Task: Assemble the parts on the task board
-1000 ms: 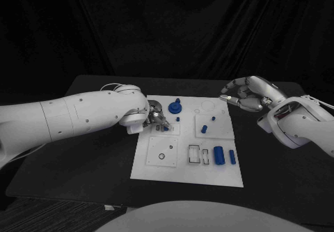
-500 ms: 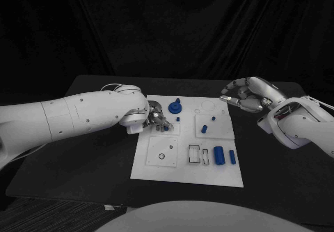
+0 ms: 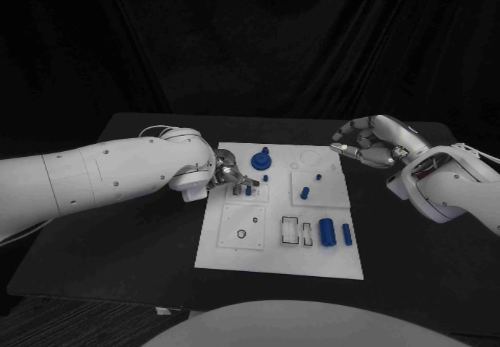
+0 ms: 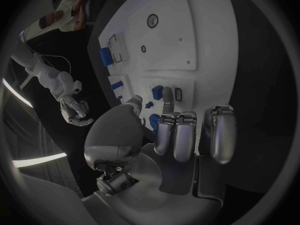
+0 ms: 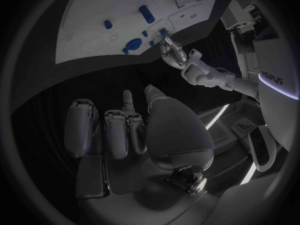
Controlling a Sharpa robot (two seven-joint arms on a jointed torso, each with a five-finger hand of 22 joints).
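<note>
The task board (image 3: 250, 256) lies in the middle of the worktop (image 3: 136, 238). The left hand (image 3: 231, 176) sits over the board's upper left corner, the right hand (image 3: 367, 142) off its upper right corner, above the worktop. Two long parts (image 3: 329, 232) lie side by side at the board's right, lower middle; a round part (image 3: 261, 160) stands near the upper edge.

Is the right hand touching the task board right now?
Apart. In the head view the right hand hangs off the far right corner of the task board, fingers curled in, with its thumb tip overlapping the corner in view; the right wrist view shows a gap.
</note>
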